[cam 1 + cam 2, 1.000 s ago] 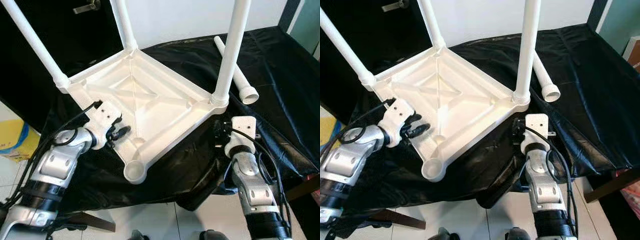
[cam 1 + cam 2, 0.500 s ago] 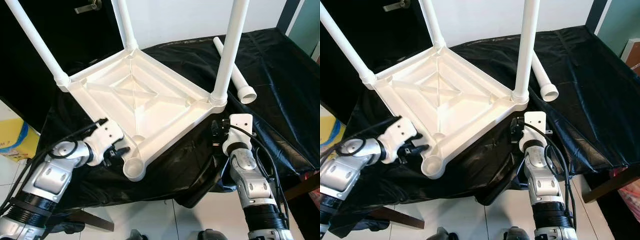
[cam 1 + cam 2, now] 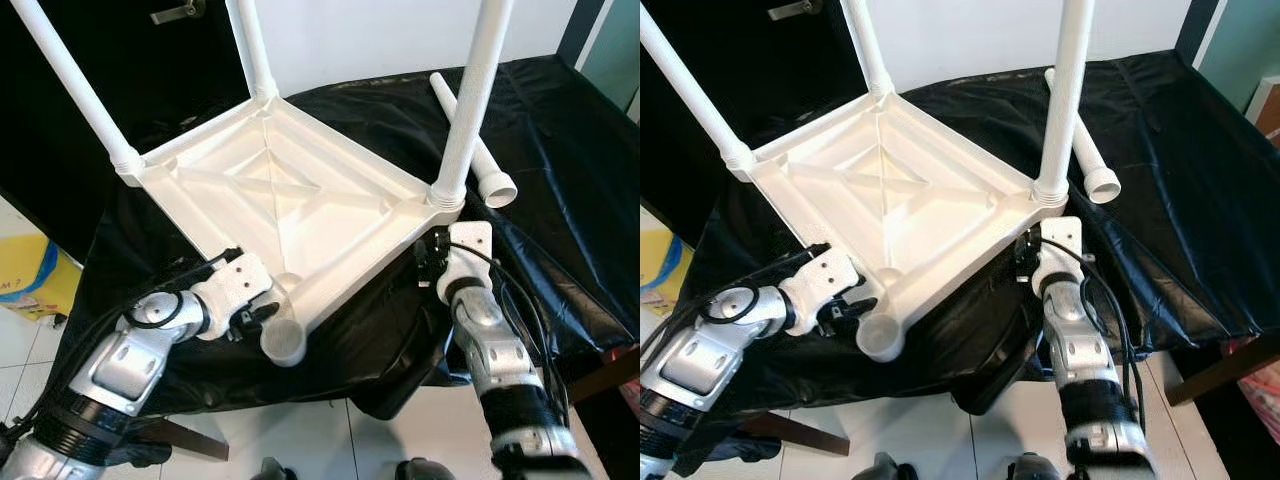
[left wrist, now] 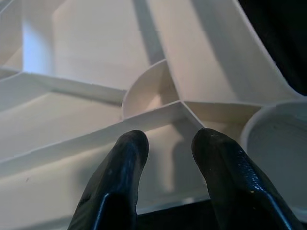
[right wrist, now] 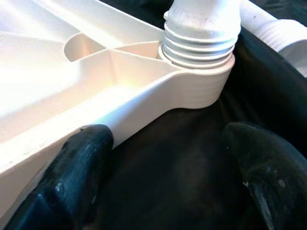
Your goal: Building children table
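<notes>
Three legs stand in the upturned tabletop; the fourth leg lies loose at two o'clock, its socket empty, while left gripper and right gripper, both spread, flank the rim.

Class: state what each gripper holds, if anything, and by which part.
Nothing is gripped. The left gripper is open over the upturned white plastic table top near its empty corner socket; the right gripper is open beside the corner with a leg.

One upturned white tabletop, three fitted legs, one loose leg.
</notes>
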Robot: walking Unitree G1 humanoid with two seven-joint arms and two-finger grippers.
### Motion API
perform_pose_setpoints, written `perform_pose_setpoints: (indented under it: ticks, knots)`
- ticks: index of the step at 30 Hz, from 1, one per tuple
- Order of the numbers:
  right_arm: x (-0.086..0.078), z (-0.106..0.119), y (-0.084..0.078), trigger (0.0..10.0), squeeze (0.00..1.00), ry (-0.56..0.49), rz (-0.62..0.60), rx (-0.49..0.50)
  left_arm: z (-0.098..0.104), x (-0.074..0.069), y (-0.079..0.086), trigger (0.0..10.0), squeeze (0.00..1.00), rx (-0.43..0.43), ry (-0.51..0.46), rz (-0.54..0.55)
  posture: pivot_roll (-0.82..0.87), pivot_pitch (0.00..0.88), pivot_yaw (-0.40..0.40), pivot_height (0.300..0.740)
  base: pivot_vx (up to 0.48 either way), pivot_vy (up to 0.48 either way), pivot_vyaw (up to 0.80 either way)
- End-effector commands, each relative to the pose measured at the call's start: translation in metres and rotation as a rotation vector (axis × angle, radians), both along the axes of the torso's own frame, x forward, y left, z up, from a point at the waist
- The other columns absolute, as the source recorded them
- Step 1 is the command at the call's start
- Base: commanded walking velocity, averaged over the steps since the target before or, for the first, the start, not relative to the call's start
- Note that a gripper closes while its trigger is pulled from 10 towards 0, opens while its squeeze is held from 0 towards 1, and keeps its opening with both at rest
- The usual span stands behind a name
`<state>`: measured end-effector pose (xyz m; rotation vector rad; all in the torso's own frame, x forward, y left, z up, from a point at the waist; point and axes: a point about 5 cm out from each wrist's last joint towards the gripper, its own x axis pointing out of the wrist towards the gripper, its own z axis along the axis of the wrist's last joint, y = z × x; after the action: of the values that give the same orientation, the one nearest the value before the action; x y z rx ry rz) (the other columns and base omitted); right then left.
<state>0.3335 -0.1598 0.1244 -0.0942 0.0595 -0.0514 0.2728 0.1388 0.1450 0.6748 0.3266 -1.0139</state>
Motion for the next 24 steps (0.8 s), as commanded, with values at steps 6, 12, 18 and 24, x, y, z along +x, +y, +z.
perform_pose_setpoints:
  ticks: [6,12,18,24]
  knots:
    - [0.019,0.0,0.01,10.0,0.0,0.011,0.13,0.011,-0.014,-0.024,-0.038,10.0,0.0,-0.046,0.122,-0.173,-0.09,0.093,0.063,0.74,0.0,0.0,0.0]
    - [0.029,0.005,0.009,10.0,0.0,-0.002,0.166,0.0,-0.012,-0.027,-0.062,10.0,0.0,-0.096,0.116,-0.21,-0.08,0.089,0.051,0.74,0.0,0.0,0.0]
    - [0.036,0.01,0.0,10.0,0.0,-0.008,0.14,-0.023,-0.008,-0.028,-0.093,10.0,0.0,-0.156,0.093,-0.245,-0.08,0.086,0.048,0.74,0.0,0.0,0.0]
    - [0.04,0.008,-0.005,10.0,0.0,-0.011,0.12,-0.016,-0.007,-0.02,-0.107,10.0,0.0,-0.171,0.049,-0.214,-0.08,0.084,0.057,0.74,0.0,0.0,0.0]
